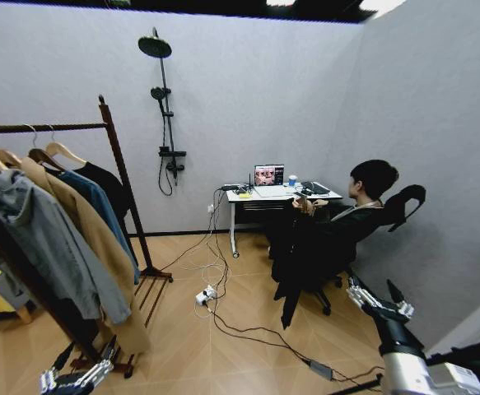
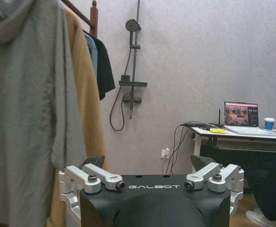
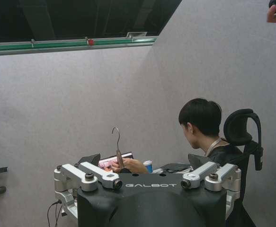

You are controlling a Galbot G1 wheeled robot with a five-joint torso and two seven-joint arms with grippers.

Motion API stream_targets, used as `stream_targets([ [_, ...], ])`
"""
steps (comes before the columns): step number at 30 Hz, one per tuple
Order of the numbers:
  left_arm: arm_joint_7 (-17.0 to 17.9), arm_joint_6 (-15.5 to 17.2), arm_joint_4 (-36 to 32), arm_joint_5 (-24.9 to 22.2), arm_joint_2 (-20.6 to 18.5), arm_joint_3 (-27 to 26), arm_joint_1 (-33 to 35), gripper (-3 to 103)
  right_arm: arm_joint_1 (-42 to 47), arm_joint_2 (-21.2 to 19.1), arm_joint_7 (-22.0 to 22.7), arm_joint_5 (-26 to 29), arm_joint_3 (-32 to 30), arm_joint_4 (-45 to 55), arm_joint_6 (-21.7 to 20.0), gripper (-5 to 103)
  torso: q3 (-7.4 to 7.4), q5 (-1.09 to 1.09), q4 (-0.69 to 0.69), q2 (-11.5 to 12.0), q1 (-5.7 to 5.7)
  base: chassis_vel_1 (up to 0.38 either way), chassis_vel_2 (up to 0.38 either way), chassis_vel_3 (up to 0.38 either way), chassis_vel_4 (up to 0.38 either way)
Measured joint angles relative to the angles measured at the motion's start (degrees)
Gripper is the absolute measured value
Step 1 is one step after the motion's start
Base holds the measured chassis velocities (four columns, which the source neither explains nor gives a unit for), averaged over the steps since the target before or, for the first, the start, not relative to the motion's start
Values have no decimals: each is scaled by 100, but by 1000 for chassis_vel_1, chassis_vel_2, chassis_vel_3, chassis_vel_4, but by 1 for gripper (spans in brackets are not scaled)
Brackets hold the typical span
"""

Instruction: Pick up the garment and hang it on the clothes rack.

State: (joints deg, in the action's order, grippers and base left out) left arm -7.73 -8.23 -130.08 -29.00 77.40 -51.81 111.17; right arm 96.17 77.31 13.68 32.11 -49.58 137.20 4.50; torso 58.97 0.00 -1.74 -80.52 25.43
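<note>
Both grippers, left (image 1: 76,374) and right (image 1: 377,297), were held released. If the garment (image 1: 309,247) slipped off its hanger, hanging on the clothes rack (image 1: 116,156) could fail.

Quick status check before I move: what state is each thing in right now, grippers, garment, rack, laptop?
left gripper: open, empty, raised beside the hanging clothes.
right gripper: open, empty, raised toward the seated person.
garment: black, on its hanger, held by the person at the desk, hook upright.
clothes rack: standing, several coats hanging on its rail.
grey hoodie: hung on the rack.
laptop: open, screen lit.
</note>
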Motion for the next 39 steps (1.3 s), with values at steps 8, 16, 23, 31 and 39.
stream_targets([
  [8, 0, 0, 0, 0, 0, 0, -1, 100, -166, -111, -467, 123, -234, -164, 0, 100, 2, 2, -1, 2, 4, -332, 249, 328, -251],
  [16, 1, 0, -1, 0, 0, -1, 0, 100, -181, -156, -1326, 274, -595, -374, 312, 100, 2, 5, -1, 4, 6, -390, 322, 401, -331],
  [23, -1, 0, 0, 0, -1, 0, -1, 100, -65, -72, -1059, 198, -810, -179, 131, 100, 4, 2, -1, 6, 12, -312, 315, 368, -301],
  [31, 0, 0, 0, 0, 0, 0, -1, 100, -147, -64, -730, 443, -954, -260, -411, 100, 2, 0, 1, 5, 5, -93, 129, 62, -57],
  [39, -1, 0, 0, 0, 0, 0, 0, 100, -746, -436, -1083, 750, -953, -1013, -507, 100, -1, 1, -1, 0, -2, 44, -71, -31, 41],
])
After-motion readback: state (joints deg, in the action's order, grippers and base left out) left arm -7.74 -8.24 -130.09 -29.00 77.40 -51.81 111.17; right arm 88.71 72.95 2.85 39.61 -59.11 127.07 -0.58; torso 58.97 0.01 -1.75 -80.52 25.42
